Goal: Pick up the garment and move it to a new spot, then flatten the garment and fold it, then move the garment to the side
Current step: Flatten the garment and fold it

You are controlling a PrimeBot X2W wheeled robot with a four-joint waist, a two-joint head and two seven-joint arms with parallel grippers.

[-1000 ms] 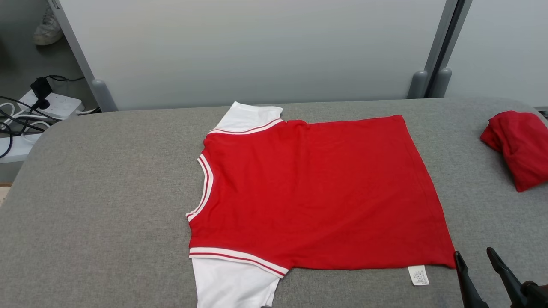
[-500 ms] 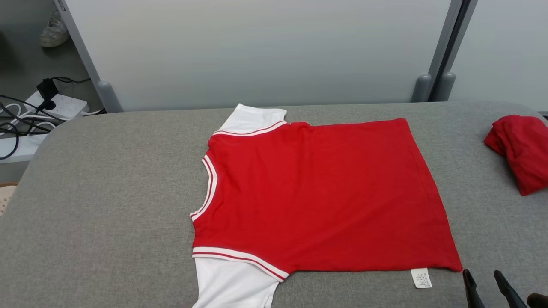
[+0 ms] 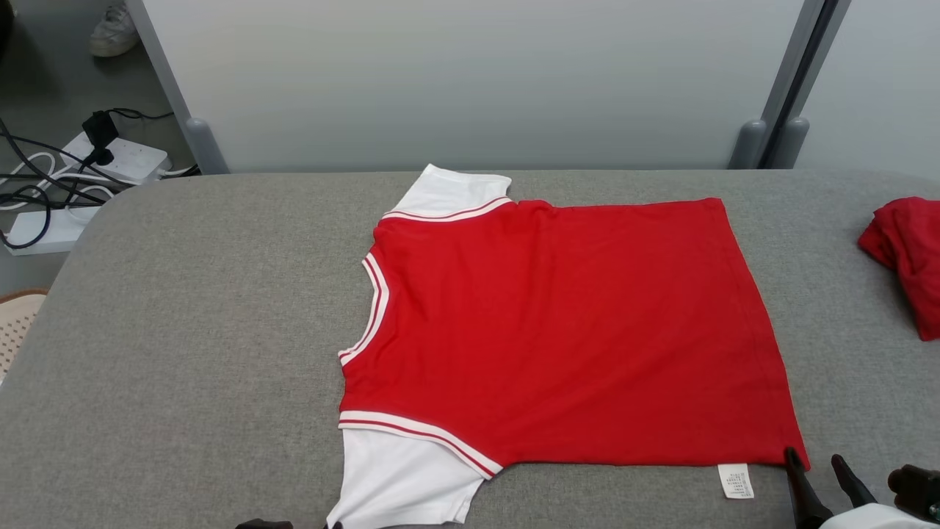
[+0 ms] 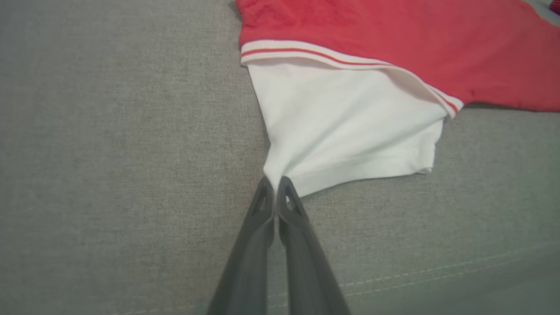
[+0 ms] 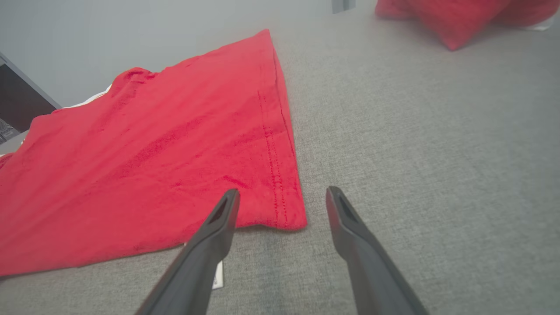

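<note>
Sitting on the floor at the far left is a white power strip [image 3: 121,156] with a black plug and a tangle of black and white cables [image 3: 29,198]. A pale shoe [image 3: 114,33] stands beyond it, beside the foot of a light grey partition panel [image 3: 470,81].

To the right of these spreads the grey fabric-covered surface [image 3: 183,330]. Near its middle lies the red short-sleeved T-shirt with white sleeves and red-and-white striped trim [image 3: 558,330], flat, with its neck to the left and its hem to the right. One white sleeve points toward the partition and the other toward the robot.

At the near sleeve, the left gripper [image 4: 274,179] has its jaws pressed together on the cuff's left corner. The white cloth puckers in toward the tips there, while the remainder of the sleeve lies on the surface.

Further right, a small white care label [image 3: 736,480] sticks out from the near edge of the shirt close to the hem. Rows of grey print cover it, too small to read. No other writing or logo shows on the shirt.

Just beside the label, at the near hem corner, the right gripper [image 3: 814,457] has its jaws spread wide with nothing between them. One finger sits over the shirt's edge and the other over bare grey fabric.

At the far right edge lies a crumpled red cloth [image 3: 907,250], well apart from the shirt.
</note>
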